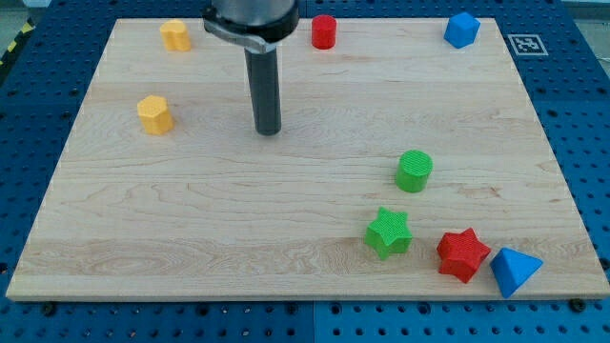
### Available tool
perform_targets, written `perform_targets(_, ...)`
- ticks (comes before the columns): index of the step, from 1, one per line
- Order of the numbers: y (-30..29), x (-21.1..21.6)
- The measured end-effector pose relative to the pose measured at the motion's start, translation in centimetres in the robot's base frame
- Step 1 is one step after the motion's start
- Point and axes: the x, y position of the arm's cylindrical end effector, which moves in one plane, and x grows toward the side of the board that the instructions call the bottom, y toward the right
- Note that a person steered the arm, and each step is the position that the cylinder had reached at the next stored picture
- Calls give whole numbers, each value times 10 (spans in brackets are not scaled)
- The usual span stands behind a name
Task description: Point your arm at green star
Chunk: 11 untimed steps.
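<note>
My tip [269, 131] upper centre of frame, on desk [191, 210], well apart from green star [389, 232] at lower right. No claw on rig; state cannot be told. Best path: slide diagonally down-right, passing left of green cylinder [415, 171], stop short of star, avoid nudging red star [463, 254].

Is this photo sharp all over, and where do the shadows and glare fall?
Camera view: evenly lit and sharp; the green star and red star show crisp ridges. Shadows are soft and short, hugging each block's base and my tip. The wooden board shows no strong glare, and the arm's top is cut off by the frame.
</note>
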Motion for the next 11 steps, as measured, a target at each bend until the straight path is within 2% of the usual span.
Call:
perform_targets(2,26,64)
perform_targets(4,31,146)
perform_targets(5,30,151)
perform_targets(6,41,183)
perform_targets(9,69,190)
perform_targets(11,131,190)
